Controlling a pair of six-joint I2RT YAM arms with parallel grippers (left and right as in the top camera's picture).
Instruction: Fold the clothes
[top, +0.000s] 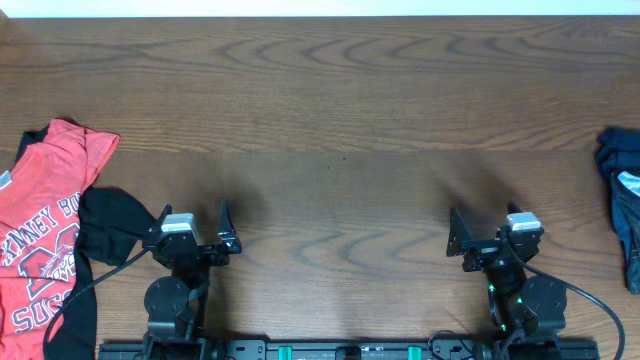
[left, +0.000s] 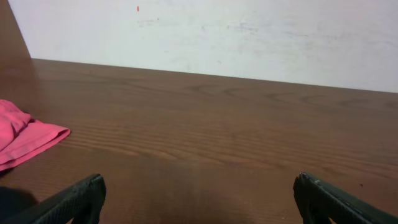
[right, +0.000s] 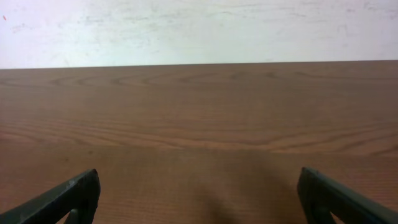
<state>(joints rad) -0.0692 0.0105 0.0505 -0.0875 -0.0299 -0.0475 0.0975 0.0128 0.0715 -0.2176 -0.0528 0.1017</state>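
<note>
A coral-red T-shirt (top: 45, 215) with white-outlined lettering lies crumpled at the table's left edge. A black garment (top: 105, 230) lies under and beside it. A corner of the red shirt also shows in the left wrist view (left: 28, 137). My left gripper (top: 193, 222) is open and empty, just right of the black garment. Its fingers show wide apart in the left wrist view (left: 199, 198). My right gripper (top: 487, 225) is open and empty over bare wood; the right wrist view (right: 198, 194) shows only tabletop between its fingers.
A dark blue garment (top: 622, 200) lies bunched at the table's right edge. The wooden table (top: 330, 120) runs back to a white wall (right: 199, 31). The arm bases stand at the front edge.
</note>
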